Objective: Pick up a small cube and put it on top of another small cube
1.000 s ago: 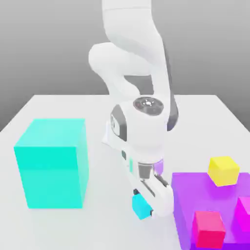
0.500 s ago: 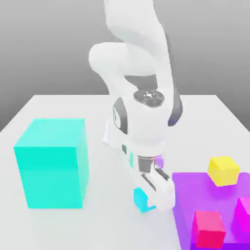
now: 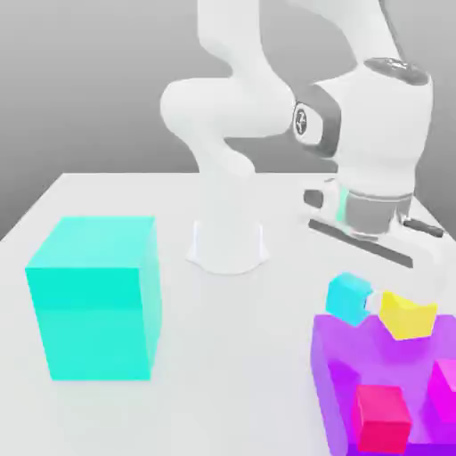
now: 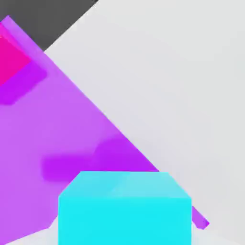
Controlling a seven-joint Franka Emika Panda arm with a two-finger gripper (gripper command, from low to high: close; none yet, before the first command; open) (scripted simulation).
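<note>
The pincer [image 3: 367,303] is clamped on the small cyan cube [image 3: 348,297], and we see this cube lifted above the table [image 3: 240,356], hanging under the white hand. Just beside the pincer, towards the exterior view's right, sits the yellow cube [image 3: 408,314] on the purple platform [image 3: 334,356]. Lower than the pincer on that platform is the pink-red cube [image 3: 383,417]. Well apart from the pincer, at the exterior view's left, stands the large turquoise block [image 3: 93,298].
</note>
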